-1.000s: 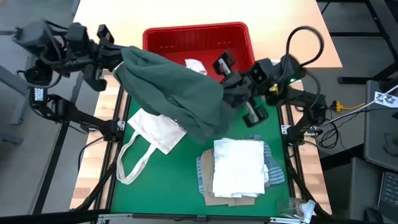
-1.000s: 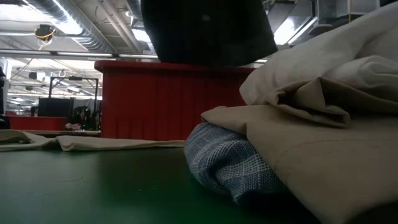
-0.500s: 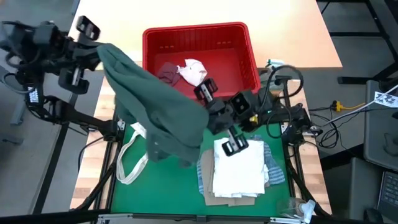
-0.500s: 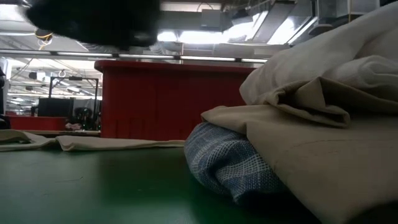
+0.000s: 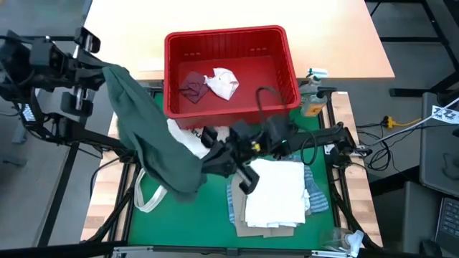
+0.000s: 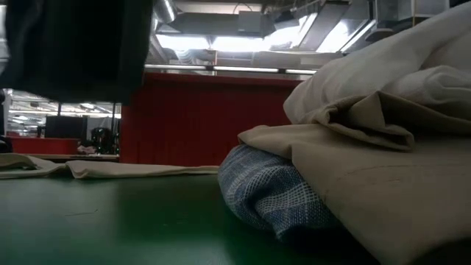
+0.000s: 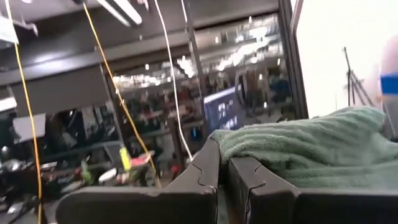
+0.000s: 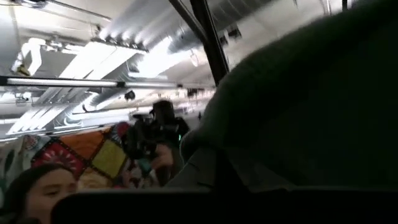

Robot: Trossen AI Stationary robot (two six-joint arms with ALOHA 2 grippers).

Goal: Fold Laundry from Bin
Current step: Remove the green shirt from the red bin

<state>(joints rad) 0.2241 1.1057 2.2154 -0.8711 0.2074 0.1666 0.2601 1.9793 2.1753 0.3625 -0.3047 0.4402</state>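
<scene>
Two grippers hold one garment stretched above the table.
Left gripper (image 5: 100,68) at far left and right gripper (image 5: 208,159) near centre are each pinched shut on the dark green-grey top (image 5: 147,132), likely spreading it for folding; it hangs left of the bin (image 5: 229,43), beside the folded pile (image 5: 276,193).

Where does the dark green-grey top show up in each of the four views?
High view: dark green-grey top hangs stretched from the left gripper at upper left down to the right gripper mid-table.
Low view: the dark mass at upper left, hanging in front of the red bin.
Left wrist view: green cloth clamped in that gripper.
Right wrist view: dark cloth filling the right side.
Shared landmark: the red bin, in high and low views.
</scene>
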